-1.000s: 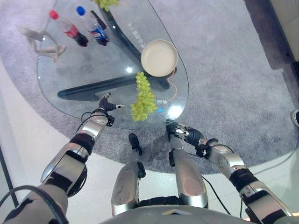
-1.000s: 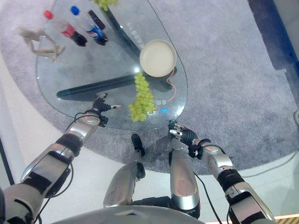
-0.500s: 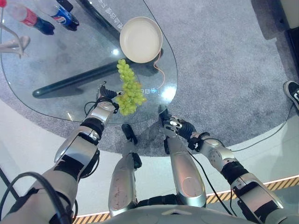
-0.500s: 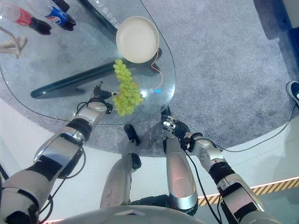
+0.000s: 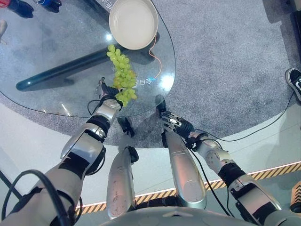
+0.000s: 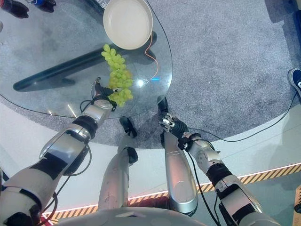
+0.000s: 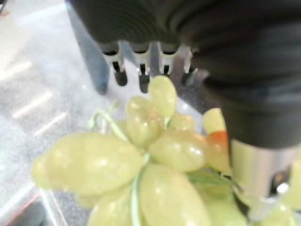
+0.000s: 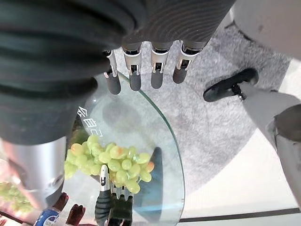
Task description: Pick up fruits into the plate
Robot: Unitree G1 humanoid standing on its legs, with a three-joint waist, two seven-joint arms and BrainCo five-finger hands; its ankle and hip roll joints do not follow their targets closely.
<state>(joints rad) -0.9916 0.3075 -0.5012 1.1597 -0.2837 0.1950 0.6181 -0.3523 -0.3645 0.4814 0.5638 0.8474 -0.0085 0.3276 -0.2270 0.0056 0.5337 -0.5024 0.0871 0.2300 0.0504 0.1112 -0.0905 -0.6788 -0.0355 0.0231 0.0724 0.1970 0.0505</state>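
A bunch of green grapes (image 5: 121, 75) lies on the round glass table (image 5: 51, 44), just short of the empty cream plate (image 5: 133, 23) at the table's far side. My left hand (image 5: 106, 91) rests at the near end of the bunch. In the left wrist view the grapes (image 7: 141, 174) sit between its straight fingers (image 7: 141, 70) and its thumb (image 7: 256, 174), still lying on the glass. My right hand (image 5: 172, 122) hovers open off the table's near right edge, over the carpet, holding nothing.
An orange cord (image 5: 153, 60) curls on the glass beside the plate. Bottles (image 5: 21, 6) lie at the far left. The table's dark base (image 5: 66, 71) shows through the glass. A person's shoe (image 5: 293, 81) stands on the grey carpet at the right.
The camera has moved, so the whole scene has shifted. My left hand has closed the gap to the grapes and now touches the bunch's near end. The right hand stays by the table edge.
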